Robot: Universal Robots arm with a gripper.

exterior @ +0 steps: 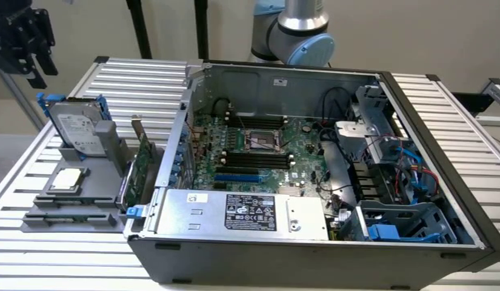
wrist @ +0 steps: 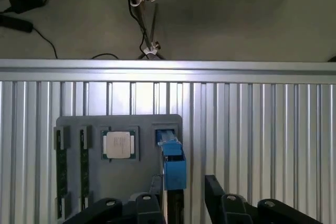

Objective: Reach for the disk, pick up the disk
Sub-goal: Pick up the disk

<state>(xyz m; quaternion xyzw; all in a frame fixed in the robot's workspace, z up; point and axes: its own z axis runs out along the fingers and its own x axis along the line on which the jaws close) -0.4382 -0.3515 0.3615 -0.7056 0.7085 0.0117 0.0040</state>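
open computer case is lying on the slatted table | black-labelled silver box is sitting inside it | CPU chip is resting in a grey holder

Disk: one, blue-framed. CPU chip: one. Memory sticks: two, both seated in the grey holder. Of holders, one. Open computer case: one. Silver box with black label: one. Robot arm: one. Gripper: one.
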